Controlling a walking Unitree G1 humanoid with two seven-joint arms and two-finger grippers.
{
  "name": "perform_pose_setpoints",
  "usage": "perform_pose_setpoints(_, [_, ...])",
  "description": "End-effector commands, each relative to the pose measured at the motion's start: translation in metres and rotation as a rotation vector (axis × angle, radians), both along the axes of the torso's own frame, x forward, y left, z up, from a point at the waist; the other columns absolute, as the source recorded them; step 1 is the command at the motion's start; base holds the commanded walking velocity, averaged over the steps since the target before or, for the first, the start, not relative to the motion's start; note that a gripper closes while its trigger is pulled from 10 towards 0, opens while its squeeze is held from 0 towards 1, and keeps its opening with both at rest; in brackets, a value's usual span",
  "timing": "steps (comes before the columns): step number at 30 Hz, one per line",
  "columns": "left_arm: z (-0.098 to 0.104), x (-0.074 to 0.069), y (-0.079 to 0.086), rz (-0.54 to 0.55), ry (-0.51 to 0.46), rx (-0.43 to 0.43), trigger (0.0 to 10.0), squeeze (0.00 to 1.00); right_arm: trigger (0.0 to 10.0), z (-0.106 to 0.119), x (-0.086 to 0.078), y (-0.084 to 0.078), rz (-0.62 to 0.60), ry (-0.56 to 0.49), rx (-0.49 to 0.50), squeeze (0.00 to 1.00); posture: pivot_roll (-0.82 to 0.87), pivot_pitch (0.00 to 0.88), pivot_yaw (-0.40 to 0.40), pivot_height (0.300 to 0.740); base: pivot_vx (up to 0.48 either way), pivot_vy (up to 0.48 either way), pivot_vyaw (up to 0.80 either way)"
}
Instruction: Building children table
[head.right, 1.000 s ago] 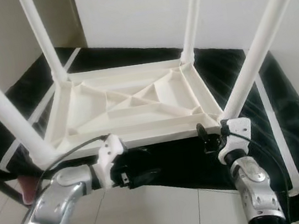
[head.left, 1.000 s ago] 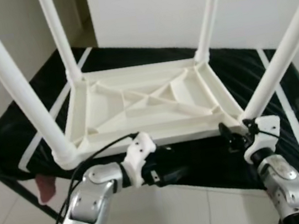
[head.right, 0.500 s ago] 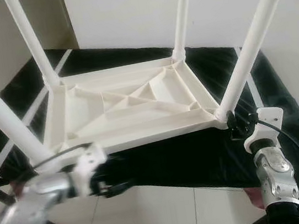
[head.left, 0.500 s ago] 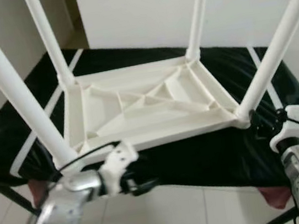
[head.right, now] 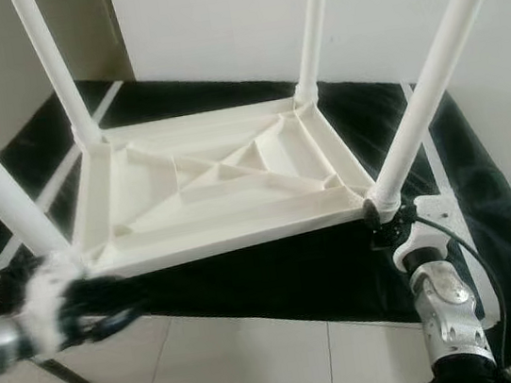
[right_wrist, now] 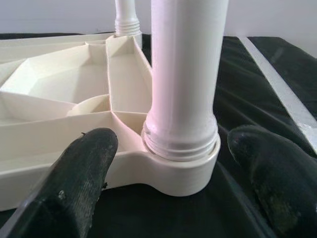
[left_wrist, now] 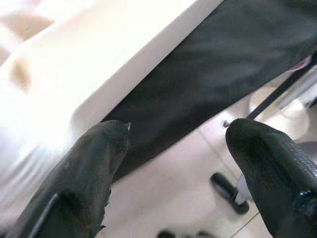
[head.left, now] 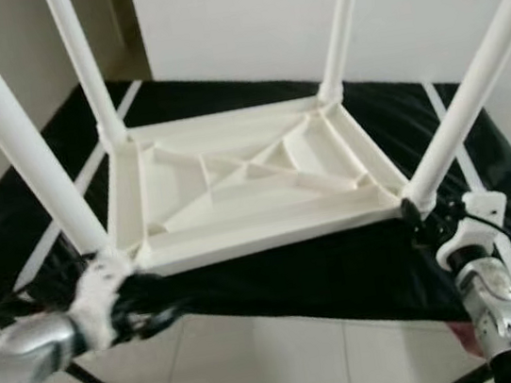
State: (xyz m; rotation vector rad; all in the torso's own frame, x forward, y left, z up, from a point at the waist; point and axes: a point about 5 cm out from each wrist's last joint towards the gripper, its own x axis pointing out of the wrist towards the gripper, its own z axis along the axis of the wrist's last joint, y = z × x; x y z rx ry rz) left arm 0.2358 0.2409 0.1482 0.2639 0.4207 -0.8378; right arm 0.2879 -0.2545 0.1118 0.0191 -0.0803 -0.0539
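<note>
Black cloth (head.left: 397,114) with pale stripes (head.left: 468,161); white wall (head.left: 241,22); tiled floor (head.left: 279,360); perhaps pink fabric (head.left: 467,338).

I see soft, even daylight. My left gripper (head.left: 153,306) looks smeared with blur, and the white table (left_wrist: 74,74) glares brightly.
</note>
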Motion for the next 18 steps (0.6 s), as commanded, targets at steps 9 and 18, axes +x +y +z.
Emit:
perform_pose_setpoints(9, [0.018, -0.011, 0.068, 0.148, 0.022, 0.123, 10.0, 0.00, 10.0, -0.001, 0.006, 0.002, 0.027, 0.010, -0.014, 0.00, 0.11, 0.019, -0.084, 0.740, 0.000, 0.000, 0.00])
perform_pose_setpoints(18, [0.050, 0.020, 0.129, 0.507, -0.243, 0.256, 10.0, 0.00, 10.0, -0.007, 0.009, 0.020, 0.078, 0.020, 0.009, 0.00, 0.12, 0.000, -0.088, 0.740, 0.000, 0.000, 0.00])
